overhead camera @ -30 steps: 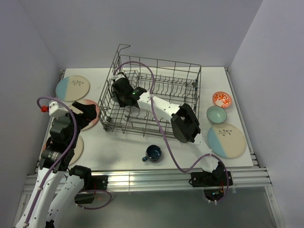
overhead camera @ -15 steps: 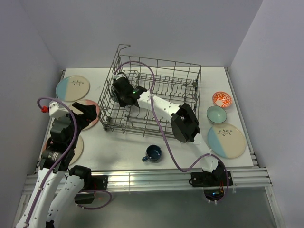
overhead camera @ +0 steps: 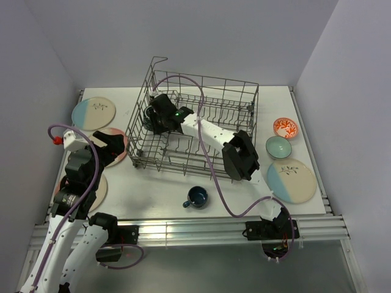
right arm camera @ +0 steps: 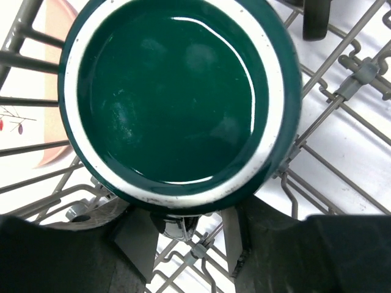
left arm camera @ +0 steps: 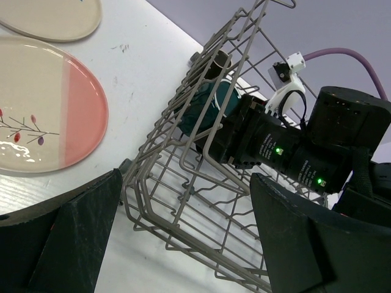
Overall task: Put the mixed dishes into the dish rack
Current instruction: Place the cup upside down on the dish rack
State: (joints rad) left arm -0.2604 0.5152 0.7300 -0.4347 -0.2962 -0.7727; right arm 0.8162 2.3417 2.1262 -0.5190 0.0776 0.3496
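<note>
The teal mug (right arm camera: 177,97) is inside the dish rack (overhead camera: 139,131), at its left end, upside down close against the end wall. The right gripper (right arm camera: 180,244) is behind it, jaws partly apart astride a dark stub under the mug (probably the handle); whether they bear on it cannot be told. The left gripper (left arm camera: 189,244) hangs wide open and empty just beside the rack, over the pink-and-cream plate (left arm camera: 43,110). Risks noted: a mug upside down, not seated over tines, may roll or drop between the wires once let go. A finger caught on the handle could drag it out on withdrawal. The purple cable (overhead camera: 183,79) arches over the rack's rim and could snag there.
</note>
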